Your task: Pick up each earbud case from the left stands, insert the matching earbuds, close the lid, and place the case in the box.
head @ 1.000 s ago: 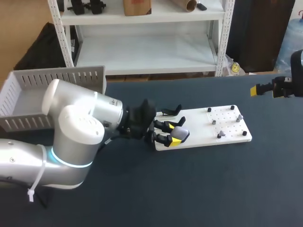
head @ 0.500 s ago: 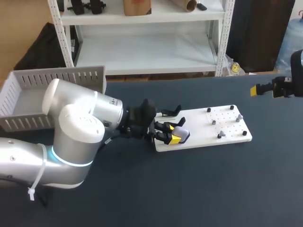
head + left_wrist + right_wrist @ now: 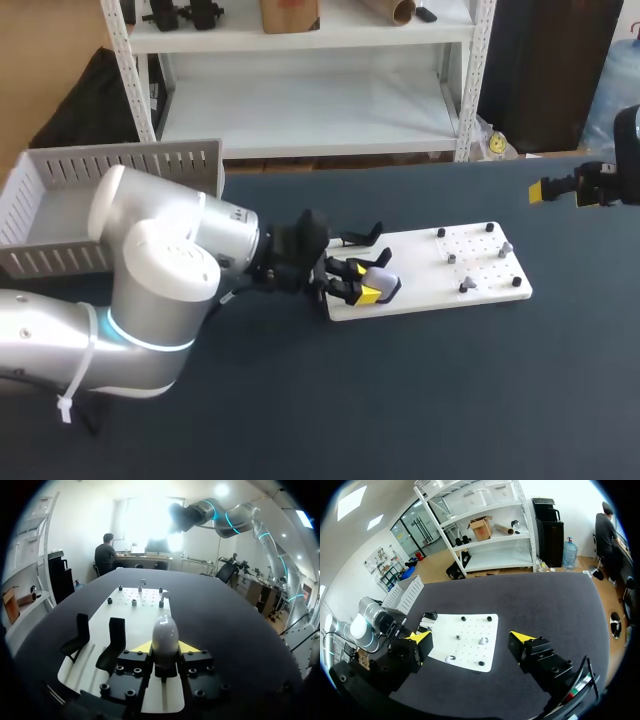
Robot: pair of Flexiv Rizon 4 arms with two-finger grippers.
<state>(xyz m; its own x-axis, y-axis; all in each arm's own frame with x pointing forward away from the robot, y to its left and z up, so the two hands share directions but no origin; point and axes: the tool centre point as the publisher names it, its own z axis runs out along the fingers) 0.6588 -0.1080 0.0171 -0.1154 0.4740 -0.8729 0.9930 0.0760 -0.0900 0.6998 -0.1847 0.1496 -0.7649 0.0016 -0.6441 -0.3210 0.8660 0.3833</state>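
Observation:
A grey egg-shaped earbud case [image 3: 165,635] stands upright between the yellow tips of my left gripper [image 3: 165,648], which is shut on it. This is over the left end of the white board [image 3: 480,268], where the case [image 3: 382,283] shows beside the gripper [image 3: 368,285]. Two black stands [image 3: 116,641] [image 3: 80,636] beside the gripper hold nothing. Small grey earbuds [image 3: 465,286] [image 3: 507,247] sit on pegs at the board's right end. My right gripper [image 3: 555,190] hangs open high over the table's far right, well away from the board [image 3: 465,645].
A grey slotted basket [image 3: 110,170] stands at the table's back left, behind my left arm [image 3: 160,270]. Dark table surface [image 3: 430,400] lies in front of the board and to its right. Black pegs [image 3: 490,228] dot the board's right half.
The left gripper's fingers have drawn in from both sides onto the grey case, then stayed still. The right arm has not moved.

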